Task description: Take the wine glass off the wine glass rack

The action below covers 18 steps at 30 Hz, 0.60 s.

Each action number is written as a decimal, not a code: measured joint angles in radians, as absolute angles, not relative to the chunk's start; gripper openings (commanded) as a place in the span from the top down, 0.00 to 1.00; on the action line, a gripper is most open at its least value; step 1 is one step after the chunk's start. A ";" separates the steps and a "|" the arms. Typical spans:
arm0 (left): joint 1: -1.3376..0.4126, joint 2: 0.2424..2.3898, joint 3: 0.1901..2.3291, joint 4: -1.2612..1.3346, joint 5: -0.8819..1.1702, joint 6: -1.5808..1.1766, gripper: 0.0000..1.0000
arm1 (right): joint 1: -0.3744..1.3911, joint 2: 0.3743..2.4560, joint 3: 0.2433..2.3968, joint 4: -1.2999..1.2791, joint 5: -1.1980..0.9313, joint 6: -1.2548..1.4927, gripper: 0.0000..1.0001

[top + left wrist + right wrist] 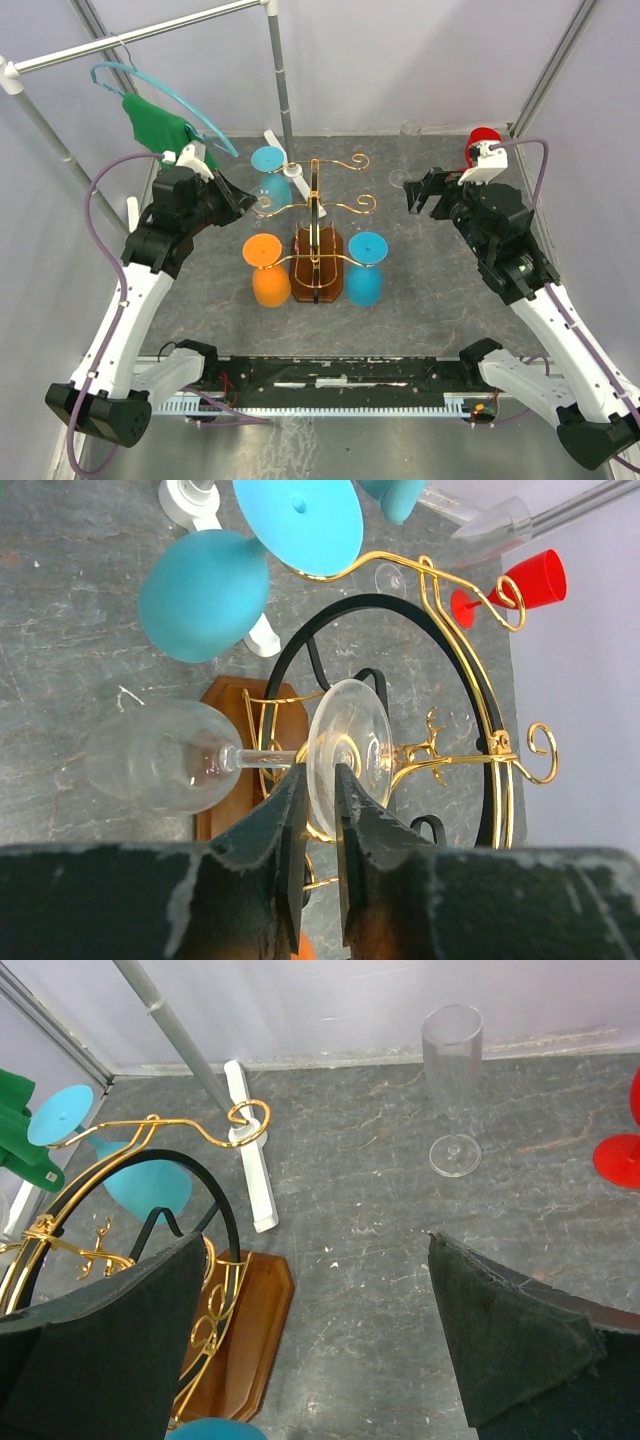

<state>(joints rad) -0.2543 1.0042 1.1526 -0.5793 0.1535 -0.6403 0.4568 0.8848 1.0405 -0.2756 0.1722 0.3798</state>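
The wine glass rack (pixel 318 215) is a gold wire stand on a brown wooden base in the middle of the table. A clear wine glass (pixel 160 755) hangs bowl-down at its left side, its round foot (pixel 355 730) against a gold arm (pixel 497 742). My left gripper (pixel 320 780) is shut on the edge of that foot; in the top view it (pixel 240 200) reaches in from the left. My right gripper (pixel 316 1245) is open and empty, to the right of the rack (pixel 150 1120), and shows in the top view (pixel 425 190) too.
An orange glass (pixel 268 270) and two blue glasses (pixel 365 268) (pixel 205 595) hang on the rack. A clear flute (pixel 452 1060) and a red glass (pixel 483 137) stand at the back right. A white pole foot (pixel 248 1150) and a green cloth (pixel 165 125) are behind.
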 measured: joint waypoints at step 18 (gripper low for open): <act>-0.214 1.005 1.105 -0.458 0.269 -0.690 0.97 | 0.456 0.868 1.018 -0.290 0.178 0.388 0.00</act>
<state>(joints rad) -0.2138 1.0054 1.1049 -0.4583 0.2687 -0.6903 0.4564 0.8677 1.0183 -0.2905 0.1783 0.3882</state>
